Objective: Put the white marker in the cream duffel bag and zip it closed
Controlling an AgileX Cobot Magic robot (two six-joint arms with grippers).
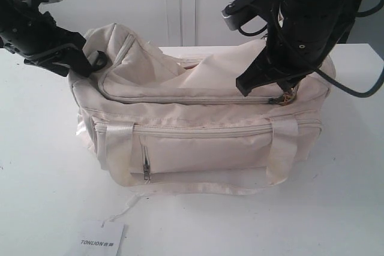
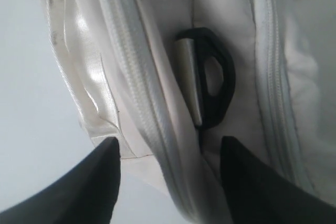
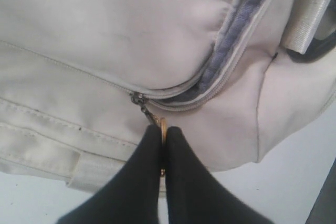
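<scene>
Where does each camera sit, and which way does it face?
Exterior: off the arms, facing the long side of the cream duffel bag from above; both arms show.
Left wrist: on the left arm, looking at the bag's end and a black strap ring; left gripper straddles fabric.
Right wrist: on the right arm, looking at the top zipper; right gripper pinches the gold keyring pull.
Shared: exterior and right wrist both show that pull.

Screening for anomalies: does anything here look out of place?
Nothing damaged or spilled. The cream duffel bag sits lopsided, one end hoisted and its top panel creased. Its top zipper gapes past the slider, where the right gripper pinches the gold keyring pull. A hang tag lies loose in front.
</scene>
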